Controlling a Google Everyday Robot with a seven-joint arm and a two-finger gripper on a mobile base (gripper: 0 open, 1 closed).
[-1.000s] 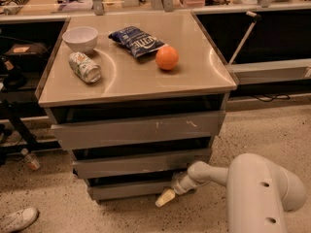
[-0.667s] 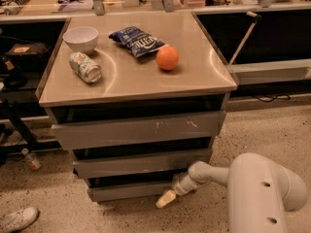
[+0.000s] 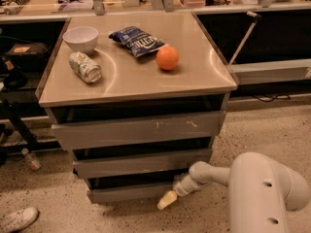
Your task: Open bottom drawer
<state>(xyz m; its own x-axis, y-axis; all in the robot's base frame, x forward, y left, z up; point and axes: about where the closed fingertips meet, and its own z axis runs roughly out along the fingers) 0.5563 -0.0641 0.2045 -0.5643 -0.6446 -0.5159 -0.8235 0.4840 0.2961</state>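
Down at floor level, the gripper [image 3: 166,199] sits at the right end of the bottom drawer [image 3: 129,193], its pale tip touching or just beside the lower corner of that short grey front. Whether the tool is apart or together cannot be told from this angle, but it is not clamped on the drawer's edge. The drawer is the lowest of three in the cabinet, under the middle drawer [image 3: 141,163] and the scratched top drawer [image 3: 138,129], and looks barely out, if at all.

The step in hand is probably the pull itself. The front is plain and handleless, so purchase likely has to come from its rim or side edge. The pull should run straight out along the slides; contact is at one end (not the centre), so any sideways drag could rack the tray and jam it. A slow, level draw also spares the bowl [image 3: 80,38], can [image 3: 85,67], chip bag [image 3: 138,40] and orange [image 3: 167,58] on top, since the orange would roll.
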